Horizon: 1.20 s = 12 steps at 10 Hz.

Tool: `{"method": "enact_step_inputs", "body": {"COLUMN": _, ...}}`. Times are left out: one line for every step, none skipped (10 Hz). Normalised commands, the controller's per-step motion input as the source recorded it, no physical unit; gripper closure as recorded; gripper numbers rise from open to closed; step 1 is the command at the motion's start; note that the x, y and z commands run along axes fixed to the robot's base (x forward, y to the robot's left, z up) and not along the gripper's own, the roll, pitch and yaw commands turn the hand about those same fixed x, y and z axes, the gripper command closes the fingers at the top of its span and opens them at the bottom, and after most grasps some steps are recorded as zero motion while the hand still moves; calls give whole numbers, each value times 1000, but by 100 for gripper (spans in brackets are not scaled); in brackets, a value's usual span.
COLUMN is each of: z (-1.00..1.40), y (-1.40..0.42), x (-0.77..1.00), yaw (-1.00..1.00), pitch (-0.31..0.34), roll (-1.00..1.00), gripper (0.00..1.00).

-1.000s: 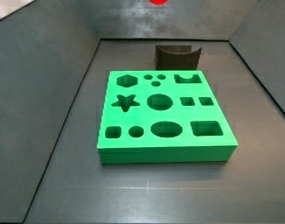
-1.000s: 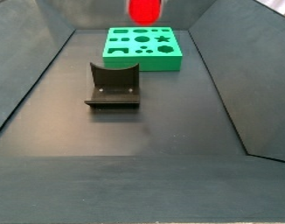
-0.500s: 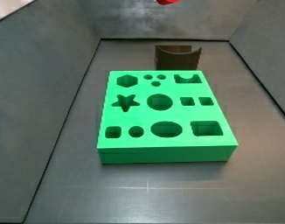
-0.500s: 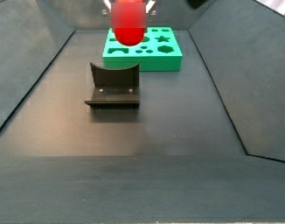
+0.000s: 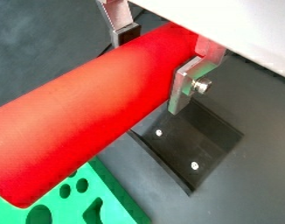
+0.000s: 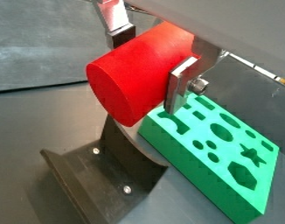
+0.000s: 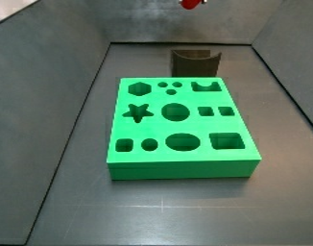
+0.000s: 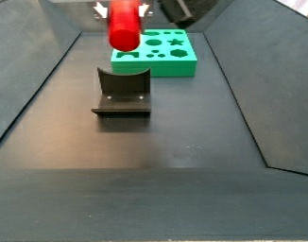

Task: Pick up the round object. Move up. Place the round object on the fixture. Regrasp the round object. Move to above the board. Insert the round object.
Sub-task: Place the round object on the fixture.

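Observation:
My gripper (image 5: 156, 54) is shut on the round object (image 5: 86, 114), a smooth bright red cylinder peg, gripped across its side by the silver fingers (image 6: 180, 83). In a side view the peg (image 8: 123, 26) hangs high above the fixture (image 8: 123, 93), a dark block with a curved notch. The fixture also shows below the peg in both wrist views (image 5: 191, 144) (image 6: 104, 171). The green board (image 7: 179, 125) with shaped holes lies flat on the floor beyond the fixture (image 8: 157, 52). In a side view only the peg's tip (image 7: 191, 3) shows at the top edge.
Grey walls (image 7: 69, 106) slope up round the dark floor (image 8: 157, 180). The fixture (image 7: 194, 62) stands just behind the board's far edge.
The peg has moved from above the board toward the fixture and now hangs over it, still held. Board and fixture have not moved.

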Motion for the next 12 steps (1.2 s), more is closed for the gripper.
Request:
{"method": "enact_step_inputs", "body": {"z": -1, "y": 35, "x": 186, "yaw": -119, "pitch": 82, "roll": -177, "gripper": 100}}
{"method": "enact_step_inputs", "body": {"z": -1000, "y": 63, "x": 102, "yaw": -104, "pitch": 44, "roll": -1000, "gripper": 100}}
{"method": "enact_step_inputs", "body": {"z": -1000, "y": 71, "x": 101, "yaw": -109, "pitch": 24, "roll": -1000, "gripper": 100}}
{"method": "enact_step_inputs", "body": {"z": -1000, "y": 74, "x": 110, "yaw": -110, "pitch": 44, "roll": -1000, "gripper": 100}}
{"method": "enact_step_inputs", "body": {"z": -1000, "y": 76, "x": 123, "yaw": -115, "pitch": 70, "roll": -1000, "gripper": 100}}
{"method": "enact_step_inputs", "body": {"z": -1000, "y": 84, "x": 133, "yaw": -124, "pitch": 86, "roll": -1000, "gripper": 100}}
{"method": "enact_step_inputs", "body": {"z": -1000, "y": 88, "x": 137, "yaw": -131, "pitch": 89, "roll": -970, "gripper": 100}}
{"method": "enact_step_inputs", "body": {"z": -1000, "y": 97, "x": 151, "yaw": -130, "pitch": 67, "roll": -687, "gripper": 100}}
{"method": "enact_step_inputs", "body": {"z": -1000, "y": 102, "x": 157, "yaw": -128, "pitch": 60, "roll": -573, "gripper": 100}}
{"method": "enact_step_inputs", "body": {"z": -1000, "y": 110, "x": 170, "yaw": -122, "pitch": 52, "roll": -346, "gripper": 100}}
{"method": "enact_step_inputs", "body": {"z": -1000, "y": 107, "x": 182, "yaw": -117, "pitch": 40, "roll": -233, "gripper": 100}}
{"method": "enact_step_inputs", "body": {"z": -927, "y": 108, "x": 173, "yaw": -109, "pitch": 28, "roll": -169, "gripper": 100}}
